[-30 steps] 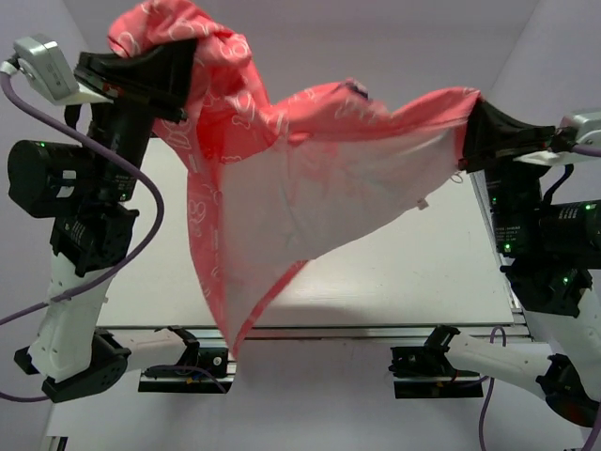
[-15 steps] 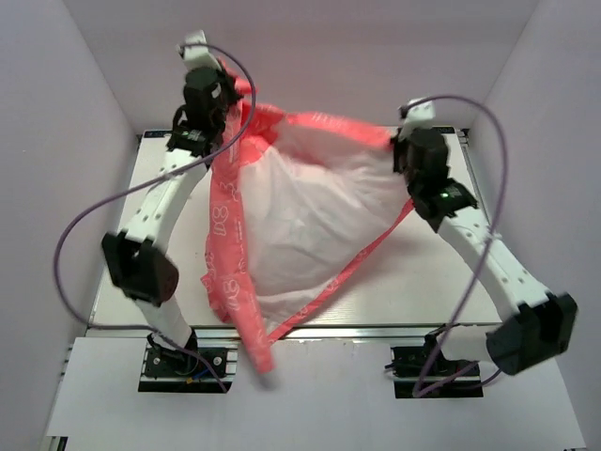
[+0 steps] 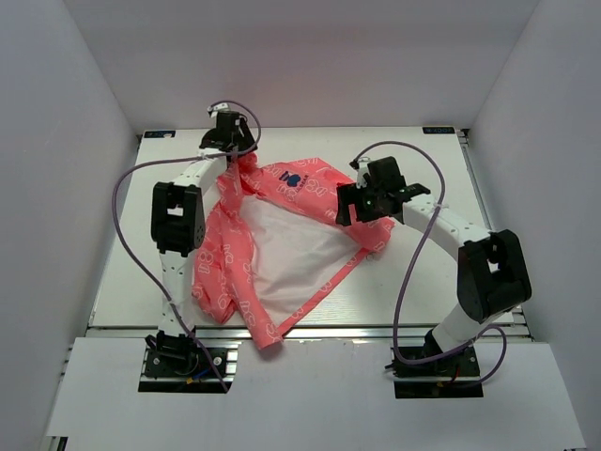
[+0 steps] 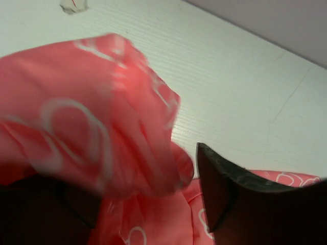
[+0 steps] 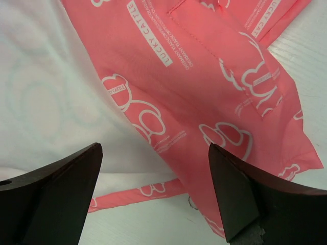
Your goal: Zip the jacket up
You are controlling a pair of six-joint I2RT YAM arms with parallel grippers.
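Coral-pink hooded jacket (image 3: 221, 268) lies unzipped on worktop (image 3: 423, 282); left claw (image 4: 138, 173), right claw (image 5: 154, 150) spread. Align front edges before gripping.

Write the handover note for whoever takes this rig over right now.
Left gripper: open, fabric of the jacket bunched loosely between its jaws, far left.
Right gripper: open, over the jacket's right side, holding nothing.
Jacket: spread on the table, front open, white lining up, a corner past the near edge.
Done: nothing zipped.
Left: bring both front edges together, then zip.
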